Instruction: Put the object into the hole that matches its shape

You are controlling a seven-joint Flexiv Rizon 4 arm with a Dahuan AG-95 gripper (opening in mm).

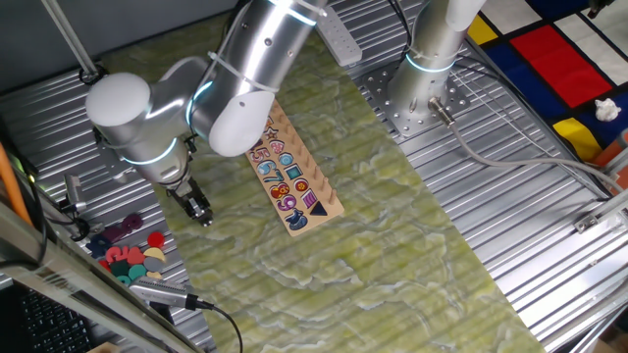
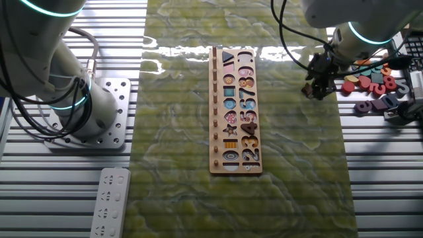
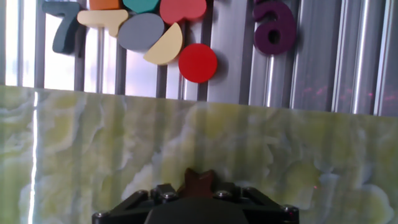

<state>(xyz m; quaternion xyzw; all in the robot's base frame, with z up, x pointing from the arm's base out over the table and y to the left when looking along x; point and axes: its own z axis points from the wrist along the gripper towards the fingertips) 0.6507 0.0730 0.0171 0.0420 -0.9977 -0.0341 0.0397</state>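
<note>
My gripper (image 1: 201, 214) hangs above the green mat's edge, beside the loose pieces, and is shut on the object. In the hand view the small dark reddish-brown star (image 3: 198, 181) pokes out between the jaws of the gripper (image 3: 198, 190). The other fixed view shows the gripper (image 2: 316, 89) to the right of the long light-wood board (image 2: 217, 106), well apart from it. A star-shaped recess (image 2: 229, 130) shows in the board's shape column. The board (image 1: 329, 203) lies slantwise on the mat, its far end hidden by the arm.
Loose coloured pieces (image 1: 128, 250) lie on the ribbed metal beside the mat, among them a red disc (image 3: 198, 62) and a purple piece (image 3: 273, 28). A second arm's base (image 2: 99, 112) and a white power strip (image 2: 109, 201) stand on the board's other side.
</note>
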